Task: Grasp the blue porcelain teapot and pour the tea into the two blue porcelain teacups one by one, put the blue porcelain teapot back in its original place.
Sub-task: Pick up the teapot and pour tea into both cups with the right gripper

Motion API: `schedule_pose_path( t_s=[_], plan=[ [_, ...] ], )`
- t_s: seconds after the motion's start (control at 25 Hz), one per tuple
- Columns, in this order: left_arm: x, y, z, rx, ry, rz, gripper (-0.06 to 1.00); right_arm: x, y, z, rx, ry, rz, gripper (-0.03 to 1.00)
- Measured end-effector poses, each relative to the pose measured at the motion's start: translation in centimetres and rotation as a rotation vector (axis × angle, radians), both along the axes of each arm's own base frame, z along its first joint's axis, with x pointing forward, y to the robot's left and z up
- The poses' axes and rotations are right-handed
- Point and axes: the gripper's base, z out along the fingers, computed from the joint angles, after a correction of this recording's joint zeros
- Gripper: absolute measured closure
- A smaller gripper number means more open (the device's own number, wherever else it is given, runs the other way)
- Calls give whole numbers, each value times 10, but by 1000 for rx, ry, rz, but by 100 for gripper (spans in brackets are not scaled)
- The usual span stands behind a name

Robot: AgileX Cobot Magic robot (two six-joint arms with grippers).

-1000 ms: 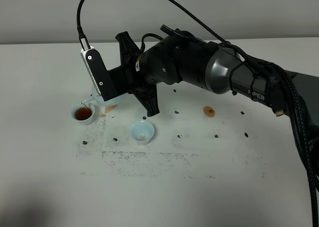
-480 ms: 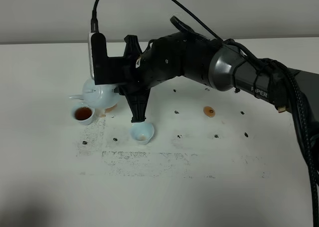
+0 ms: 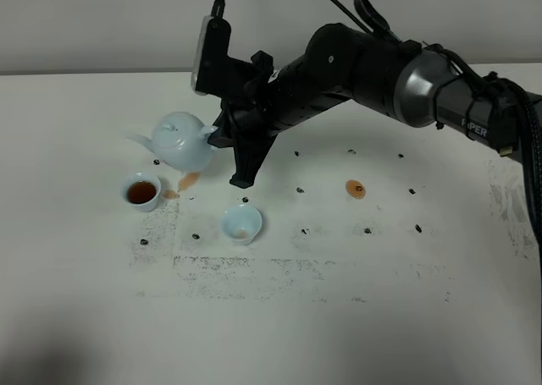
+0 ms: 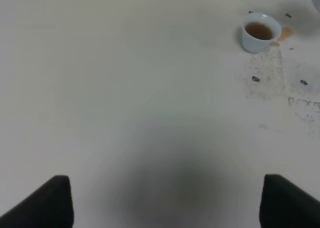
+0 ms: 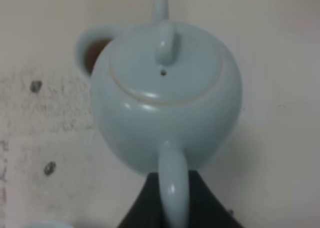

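The blue porcelain teapot (image 3: 180,142) hangs nearly level above the table, spout pointing left. My right gripper (image 3: 217,136) is shut on its loop handle (image 5: 173,185), reaching in from the right. In the right wrist view the teapot (image 5: 165,95) fills the frame, lid on. One teacup (image 3: 142,191) holding brown tea stands below and left of the pot, and is seen again in the left wrist view (image 4: 260,31). The other teacup (image 3: 242,223) stands to its right, nearer the front. My left gripper (image 4: 167,203) is open over bare table, far from the cups.
Brown tea stains (image 3: 188,180) lie on the white table (image 3: 339,317) under the pot, and an orange spot (image 3: 356,189) lies further right. Small dark specks and grey smudges are scattered around the cups. The right arm (image 3: 381,63) spans the back of the table.
The teapot has tipped back from pouring over the left teacup to nearly level. It has turned nearly in place with the right gripper. Both teacups stayed put.
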Motion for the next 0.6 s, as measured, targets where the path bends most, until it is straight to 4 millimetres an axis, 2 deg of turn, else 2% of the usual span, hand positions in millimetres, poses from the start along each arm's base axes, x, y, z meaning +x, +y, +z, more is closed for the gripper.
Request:
schedule_pose_path(
  t_s=[0.16,0.28,0.6],
  plan=[
    [0,0,0,0,0,0,22,9,-13,3,79,55,-33,93],
    [0,0,0,0,0,0,22,16,-18,-2,125,90,-56,93],
    [0,0,0,0,0,0,22,28,-23,-41,119,149,-85,93]
  ],
)
